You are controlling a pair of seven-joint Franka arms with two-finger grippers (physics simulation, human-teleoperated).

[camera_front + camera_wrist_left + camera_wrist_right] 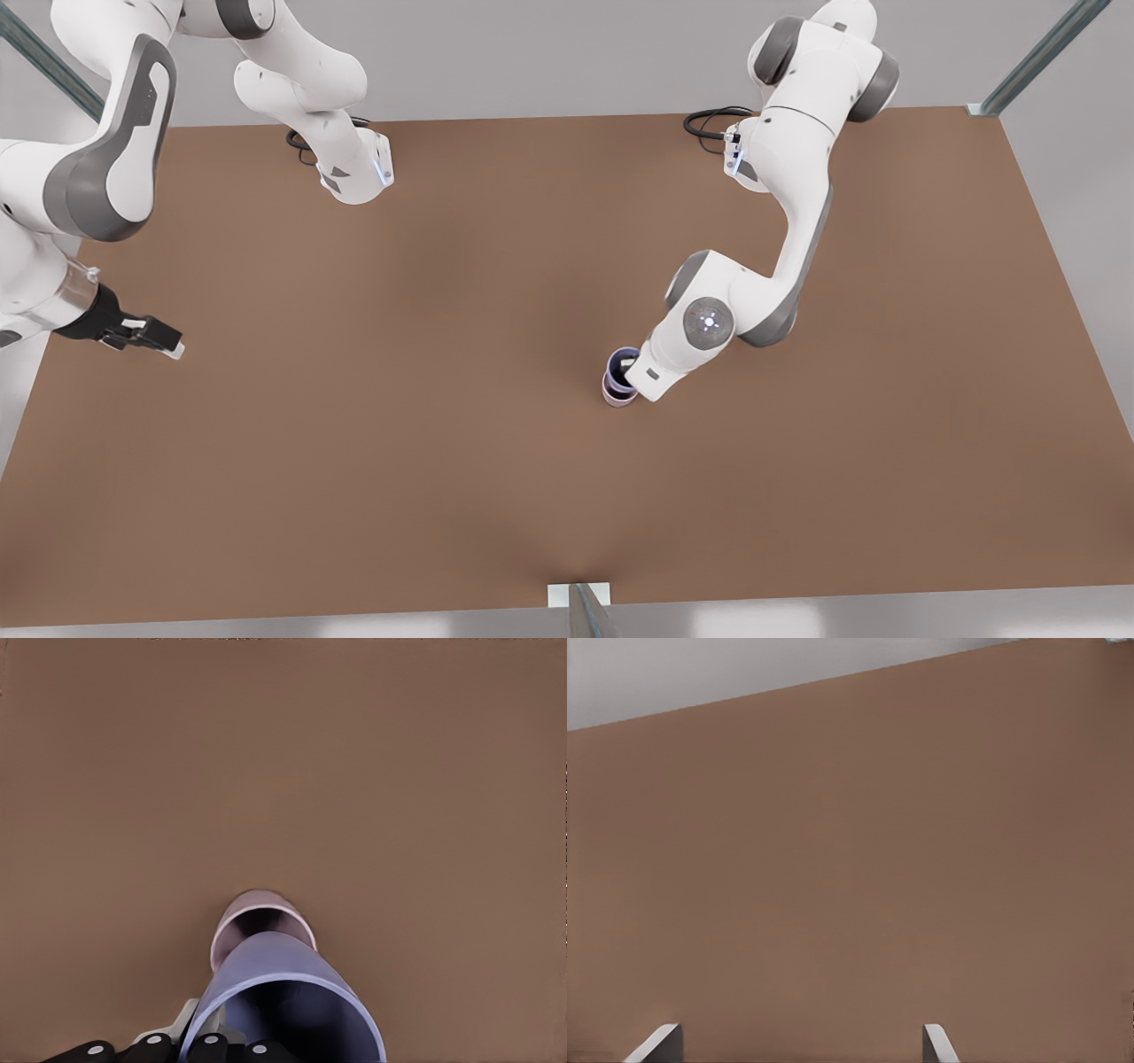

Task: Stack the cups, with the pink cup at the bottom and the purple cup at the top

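Holding the purple cup (282, 997) in my left gripper (631, 372), fingers clamped on its rim, directly over the pink cup (259, 917) mid-table (399, 443) | my right gripper (155, 341) waits, fingers (937, 1043) spread, at the front view's left edge.

Both arms have smooth white shells with grey bands at the rounded joints. A black cable loops beside each base, and the arm on the front view's right has a round grey cap with small lights. The other arm ends in a black gripper (151, 341) with pale fingertips (177, 352).
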